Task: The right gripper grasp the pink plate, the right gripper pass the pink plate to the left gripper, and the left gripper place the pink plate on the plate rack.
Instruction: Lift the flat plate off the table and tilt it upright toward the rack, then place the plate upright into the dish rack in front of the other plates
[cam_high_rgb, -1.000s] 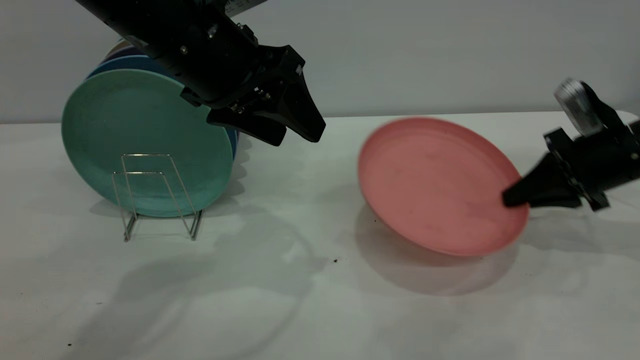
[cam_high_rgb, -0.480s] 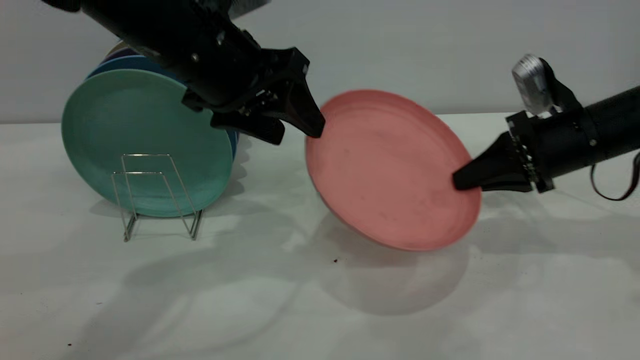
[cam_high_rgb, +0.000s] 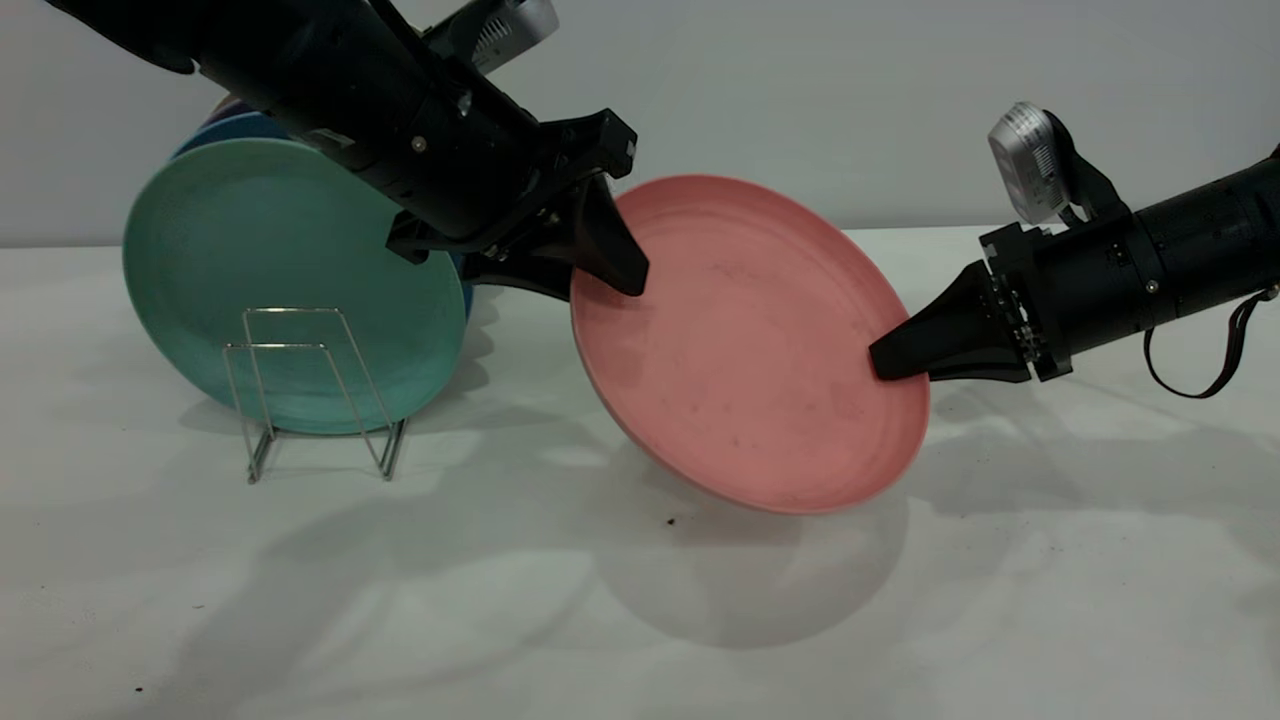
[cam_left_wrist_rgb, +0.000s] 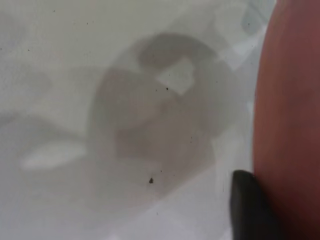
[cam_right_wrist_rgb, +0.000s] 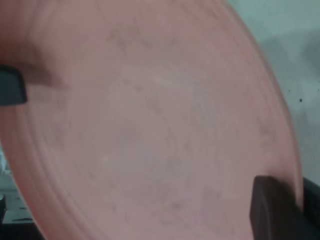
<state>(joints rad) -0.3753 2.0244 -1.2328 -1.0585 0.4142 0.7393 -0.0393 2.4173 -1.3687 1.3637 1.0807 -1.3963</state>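
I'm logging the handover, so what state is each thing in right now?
pink plate: airborne, tilted, gripped at its right edge
right tool: shut on the plate's right rim
left tool: astride its upper-left rim, closure unclear
plate rack: front slots free
green plate: upright in rack

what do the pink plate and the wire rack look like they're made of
The pink plate looks like matte plastic: dull salmon surface, no glare, faint dark specks, low moulded rim. The plate rack looks like thin metal wire, probably chromed or polished steel, since its upright loops catch bright silver highlights.
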